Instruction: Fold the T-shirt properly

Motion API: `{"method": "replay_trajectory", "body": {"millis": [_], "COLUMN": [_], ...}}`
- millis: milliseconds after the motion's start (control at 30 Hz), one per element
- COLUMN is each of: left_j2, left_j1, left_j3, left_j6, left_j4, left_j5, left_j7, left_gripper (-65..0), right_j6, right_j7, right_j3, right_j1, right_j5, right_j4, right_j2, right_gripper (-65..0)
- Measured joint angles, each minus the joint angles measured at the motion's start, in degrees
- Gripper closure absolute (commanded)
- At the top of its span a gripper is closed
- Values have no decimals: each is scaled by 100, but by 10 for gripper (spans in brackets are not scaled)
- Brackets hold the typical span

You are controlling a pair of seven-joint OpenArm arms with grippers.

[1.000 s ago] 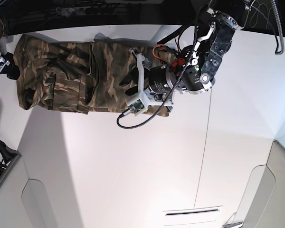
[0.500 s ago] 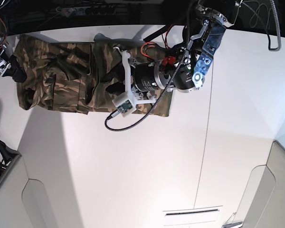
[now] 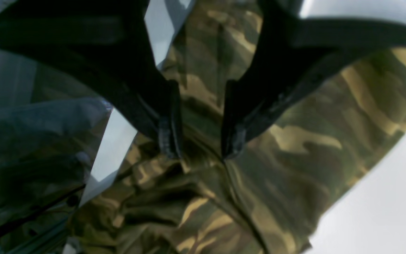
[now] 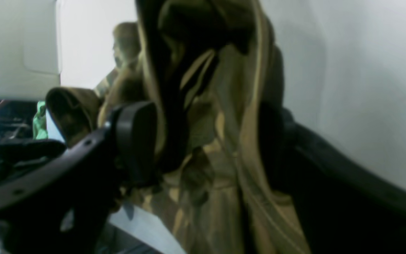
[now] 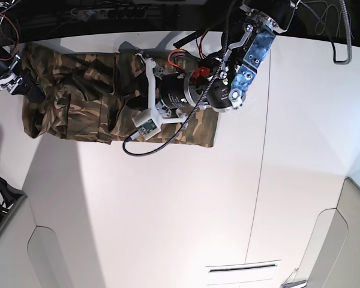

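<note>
The camouflage T-shirt (image 5: 78, 96) lies in a crumpled strip along the far side of the white table (image 5: 168, 210). My left gripper (image 5: 129, 99) reaches in from the right over the shirt's middle. In the left wrist view its dark fingers (image 3: 169, 141) stand apart above the T-shirt (image 3: 294, 158), so the left gripper (image 3: 200, 148) is part open and not shut on a fold. My right gripper (image 5: 27, 89) sits at the shirt's left end. In the right wrist view the right gripper (image 4: 206, 148) stands wide open, its jaws on either side of a bunched edge of the T-shirt (image 4: 217, 106).
A black cable loop (image 5: 150, 149) from the left wrist camera hangs over the shirt's near edge. Dark clutter and wires (image 5: 96, 12) line the table's back edge. Grey panels (image 5: 48, 258) sit at the near left and near right corners.
My left arm has swept leftward across the shirt with its jaws unchanged. My right gripper has moved right, from beside the shirt's left edge onto it.
</note>
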Motion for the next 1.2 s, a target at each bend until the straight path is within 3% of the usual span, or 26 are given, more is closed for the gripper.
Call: {"method": "replay_trajectory", "body": {"millis": [400,567,633,733,800,1200], "left_j2": [0,0,0,0,0,0], "left_j1": [0,0,0,2,-2,2], "left_j3": [0,0,0,0,0,-229], "left_j6": [0,0,0,0,0,0], "left_j4": [-57,-57,-57,-57,-57,173], "left_j5": [-4,-7,-4,-4,-4,-164], "left_j7": [-2,-2,-2,-2,-2,22], "left_gripper": [-194,-194,-194,-194,-194,-194], "right_j6": [68,127,129,66,122,81], "right_j7": [190,560,667,682,660,647], "right_j3": [-1073,-1276,-1346,-1453,-1480,-1460], "right_j1": [9,20,24,35,33,179], "right_j5": [125,-328,-476,-678,-761,-909], "right_j4": [17,50,50,48,48,48], "right_j2": [15,31,33,44,44,48], "right_gripper": [-429,-428,-359,-126,-16,0]}}
